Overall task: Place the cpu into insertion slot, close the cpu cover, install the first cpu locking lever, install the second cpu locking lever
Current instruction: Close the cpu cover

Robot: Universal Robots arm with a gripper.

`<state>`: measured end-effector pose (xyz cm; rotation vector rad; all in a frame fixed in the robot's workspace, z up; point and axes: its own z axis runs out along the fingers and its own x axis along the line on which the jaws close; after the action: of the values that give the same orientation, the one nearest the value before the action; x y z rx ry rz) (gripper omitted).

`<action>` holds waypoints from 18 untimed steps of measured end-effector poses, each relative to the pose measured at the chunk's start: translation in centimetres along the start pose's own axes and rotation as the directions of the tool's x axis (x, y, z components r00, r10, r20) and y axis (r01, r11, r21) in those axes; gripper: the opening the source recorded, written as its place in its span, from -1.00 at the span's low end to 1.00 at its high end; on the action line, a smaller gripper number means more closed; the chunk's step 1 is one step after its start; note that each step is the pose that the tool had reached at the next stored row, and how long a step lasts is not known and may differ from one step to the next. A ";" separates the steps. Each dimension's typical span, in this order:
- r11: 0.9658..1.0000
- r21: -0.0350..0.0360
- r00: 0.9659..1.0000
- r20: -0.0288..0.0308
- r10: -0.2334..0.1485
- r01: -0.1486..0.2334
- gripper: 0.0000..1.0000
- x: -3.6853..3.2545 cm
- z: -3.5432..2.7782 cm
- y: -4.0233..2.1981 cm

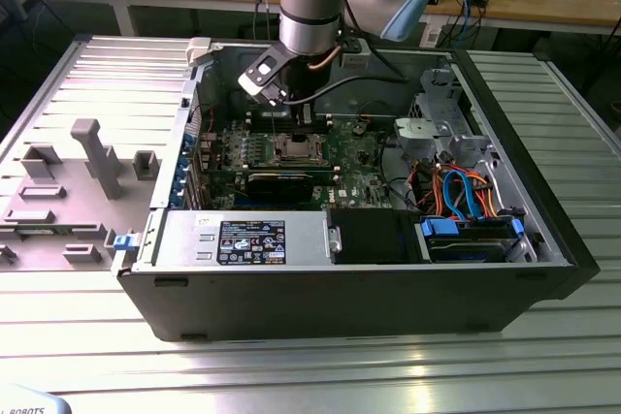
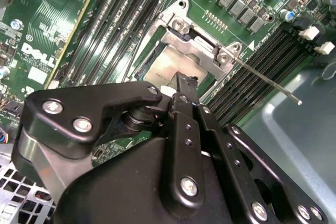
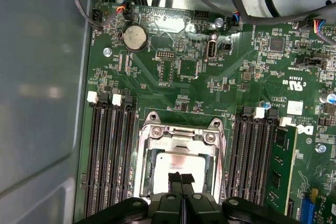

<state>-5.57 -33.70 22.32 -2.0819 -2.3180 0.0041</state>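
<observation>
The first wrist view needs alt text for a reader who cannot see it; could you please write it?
A shut black pincer is poised over a silver chip seated in the middle of a green motherboard. A metal frame lies around the chip, with black memory slots on both sides.
</observation>
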 end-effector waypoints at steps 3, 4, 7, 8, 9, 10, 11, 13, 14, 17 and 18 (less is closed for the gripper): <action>1.000 0.000 1.000 0.000 -0.006 0.006 -0.79 -0.01 0.21 -0.50; 1.000 0.000 1.000 0.000 -0.007 0.007 -0.79 0.01 0.24 -0.78; 1.000 0.000 1.000 0.000 -0.009 0.009 -0.79 0.07 0.34 -1.47; 1.000 0.000 1.000 0.000 -0.009 0.009 -0.79 0.09 0.43 -1.69; 1.000 0.000 1.000 0.000 -0.009 0.009 -0.79 0.10 0.51 -1.78; 1.000 0.000 1.000 0.000 -0.009 0.009 -0.79 0.10 0.57 -1.82; 1.000 0.000 1.000 0.000 -0.009 0.009 -0.79 0.10 0.60 -1.84; 1.000 0.000 1.000 0.000 -0.009 0.009 -0.79 0.11 0.62 -1.85; 1.000 0.000 1.000 0.000 -0.009 0.009 -0.79 0.11 0.62 -1.87; 1.000 0.000 1.000 0.000 -0.004 0.004 -0.79 0.09 0.68 -1.91; 1.000 0.000 1.000 0.000 -0.004 0.004 -0.79 0.08 0.70 -1.91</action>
<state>-7.50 -33.81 21.66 -2.0777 -2.3217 0.0039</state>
